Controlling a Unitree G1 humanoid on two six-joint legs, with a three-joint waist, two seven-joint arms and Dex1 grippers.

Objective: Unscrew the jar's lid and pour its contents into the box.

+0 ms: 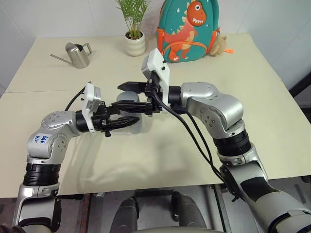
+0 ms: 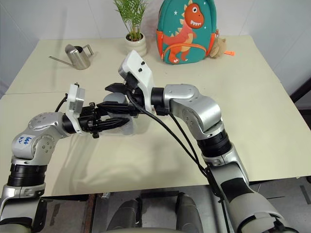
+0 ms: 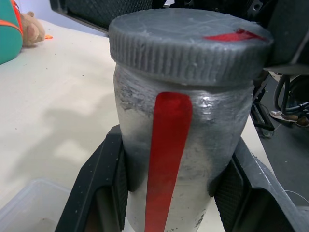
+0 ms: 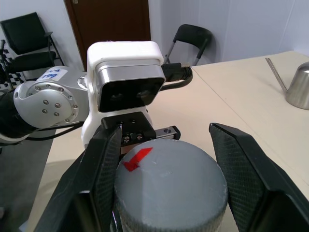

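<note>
**A:** How did the jar (image 3: 203,159) look to you?

**B:** It was a small silvery-grey cylinder with a red stripe down its side. It was upright, lifted off the table (image 1: 146,165) and hanging over the clear box (image 3: 24,208). The lid (image 3: 188,43) was screwed on, so the contents stayed hidden behind the opaque wall.

**A:** Who held it?

**B:** The left gripper (image 2: 114,122) had clamped the body, with one pad on each flank below the lid. The right gripper (image 1: 127,96) had come in level from the other side. Its fingers sat either side of the lid's ribbed edge, closed onto it as far as I could judge.

**A:** How would it handle?

**B:** I judged it stiff and light, with only a few loose bits inside. The painted wall looked uneven, but it might still spin in the pads once the lid was twisted. The ribs on the lid seemed the natural place to grip for turning. The body wanted a firm hold at mid-height, clear of the thread.

**A:** Any risk?

**B:** If it tilted once the lid was free, the pieces could miss the box. The watering can (image 1: 77,54), plant pot (image 1: 135,44) and dinosaur backpack (image 1: 187,31) stood well apart at the far edge.
</note>
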